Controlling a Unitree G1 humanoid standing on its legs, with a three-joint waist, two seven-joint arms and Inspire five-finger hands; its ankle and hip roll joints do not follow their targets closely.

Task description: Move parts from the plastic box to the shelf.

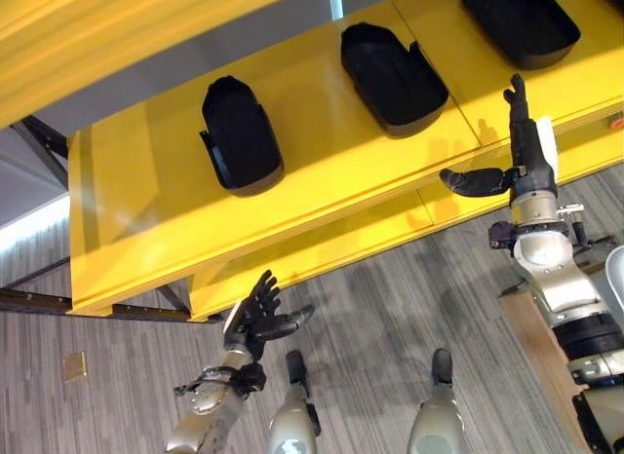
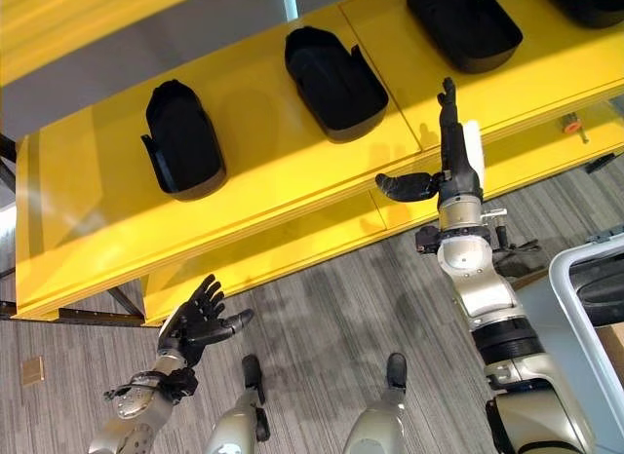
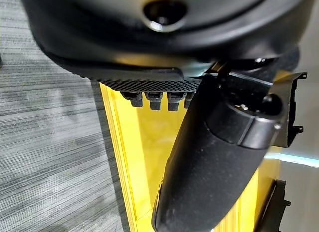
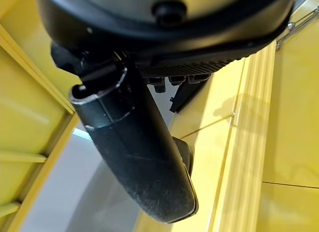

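1. Left eye view: looking down on the yellow shelf [image 1: 146, 191], carrying four black parts well apart along it: one [image 1: 240, 134] toward the left, one [image 1: 392, 77] in the middle, one [image 1: 520, 21] toward the right, one cut off at the far right. Showing the right hand [image 1: 524, 147] raised over the shelf's front edge near the middle part, fingers [image 1: 516, 95] straight, thumb spread sideways, holding nothing. Showing the left hand [image 1: 258, 318] low by the shelf's front corner, over grey floor [image 1: 107, 376], fingers spread and empty.
2. Right eye view: repeating the same layout; adding a white-rimmed plastic box [image 2: 585, 269] at the right edge, something dark lying in it, too little visible to call.
3. Left wrist view: looking past the thumb [image 3: 209, 167] and straight fingertips at the shelf edge and floor; gripping nothing.
4. Right wrist view: looking along the thumb [image 4: 134, 157] at yellow shelf boards; clasping nothing.
5. Judging handling: parts looking like stiff, hollow moulded shells, probably light, smooth and likely slippery; calling for a hold across the rim walls, thumb inside the hollow, rather than on the rounded back.
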